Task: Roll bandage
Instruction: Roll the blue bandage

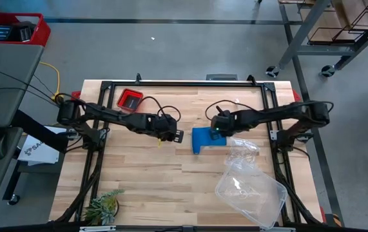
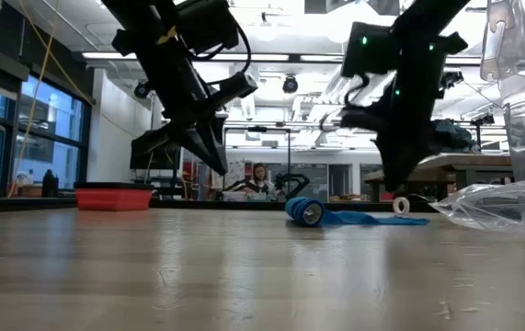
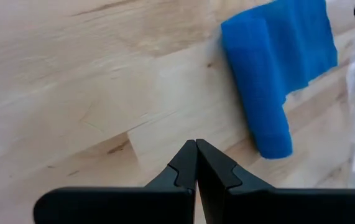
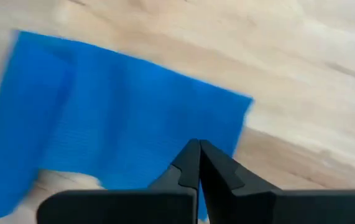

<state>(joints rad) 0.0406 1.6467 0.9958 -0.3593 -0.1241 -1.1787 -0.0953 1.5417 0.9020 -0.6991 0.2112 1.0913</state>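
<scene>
1. just ahead of my left gripper point(image 3: 196, 163), whose fingers are clenched together on nothing, lies bare wood of the counter point(image 1: 171, 174); this gripper hangs above the counter's middle, a little to the left of the bandage.
2. under my right gripper point(image 4: 199, 163), also clenched tight with nothing in it, lies the flat part of the bandage point(image 1: 207, 138); the fingertips point down at the blue cloth near its edge, and from the level view they seem to hang above it, though i cannot tell if they touch.
3. the bandage sits near the counter's centre, partly rolled: a stubby roll at the end toward my left arm, with a flat wide tail running from it toward my right arm.
4. just beyond the tail, on my right side, a crumpled clear plastic bag point(image 1: 248, 180) spreads across the counter toward its near right corner.
5. well apart, at the far left of the counter, stands a small red tray point(image 1: 131, 100).
6. at the near left corner lies a small green plant point(image 1: 103, 206).
</scene>
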